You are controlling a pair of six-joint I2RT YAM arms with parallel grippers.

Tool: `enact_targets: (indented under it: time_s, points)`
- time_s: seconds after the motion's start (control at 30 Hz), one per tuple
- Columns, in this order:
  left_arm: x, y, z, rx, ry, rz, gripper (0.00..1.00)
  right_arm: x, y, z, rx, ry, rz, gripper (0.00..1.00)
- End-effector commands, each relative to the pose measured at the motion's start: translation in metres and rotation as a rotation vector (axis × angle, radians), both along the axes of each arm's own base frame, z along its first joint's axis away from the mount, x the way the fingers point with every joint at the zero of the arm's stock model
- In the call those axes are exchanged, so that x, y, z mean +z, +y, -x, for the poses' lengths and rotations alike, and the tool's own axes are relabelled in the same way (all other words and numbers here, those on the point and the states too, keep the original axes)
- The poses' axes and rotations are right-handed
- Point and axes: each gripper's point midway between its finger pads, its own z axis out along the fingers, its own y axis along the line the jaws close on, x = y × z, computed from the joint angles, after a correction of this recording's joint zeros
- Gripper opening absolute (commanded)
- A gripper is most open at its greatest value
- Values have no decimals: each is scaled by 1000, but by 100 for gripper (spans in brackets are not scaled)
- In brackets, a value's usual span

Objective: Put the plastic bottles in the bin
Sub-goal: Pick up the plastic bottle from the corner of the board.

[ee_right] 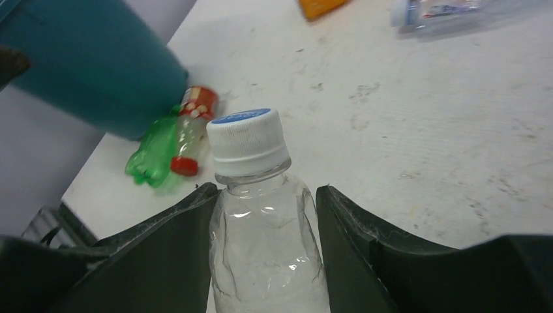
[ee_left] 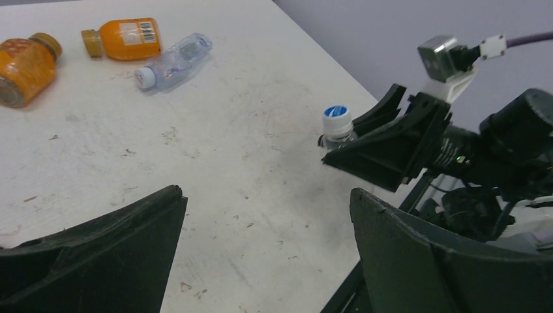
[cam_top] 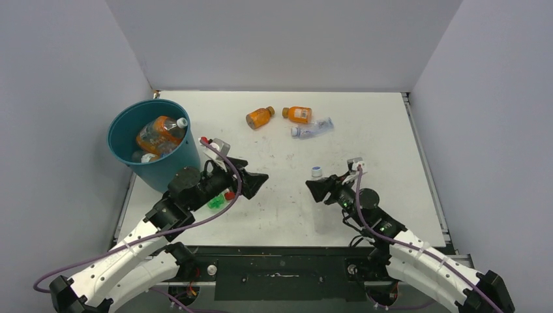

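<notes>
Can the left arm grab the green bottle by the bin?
Probably, but not straight away. The green bottle lies under that arm's wrist, behind its open left gripper, with a red-capped bottle right beside it and the bin close by. It would need to pull back first.

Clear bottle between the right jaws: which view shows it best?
Right wrist view: the clear bottle sits close and large, upright between the jaws. Left wrist view shows only its cap and neck past the jaws. Top view shows little beyond the cap.

Bright even light, soft shadows, wrist-cam bg blurry
</notes>
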Motion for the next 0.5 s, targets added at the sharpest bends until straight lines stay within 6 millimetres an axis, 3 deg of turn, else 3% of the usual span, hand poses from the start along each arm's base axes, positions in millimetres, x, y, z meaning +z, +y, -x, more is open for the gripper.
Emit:
enact_targets:
  time_s: [0.0,0.17,0.33,0.47]
  points:
    - [42,-20,22,-142,-22,175,96,45,45,42,279,-281,-95,48]
    - [42,-35,34,-257,-10,192,96,51,59,71,351,-398,-149,48]
    - [38,-46,40,-339,-40,199,96,62,65,64,319,-399,-167,45]
    - [39,-44,44,-363,-84,214,96,76,48,50,190,-450,-212,42]
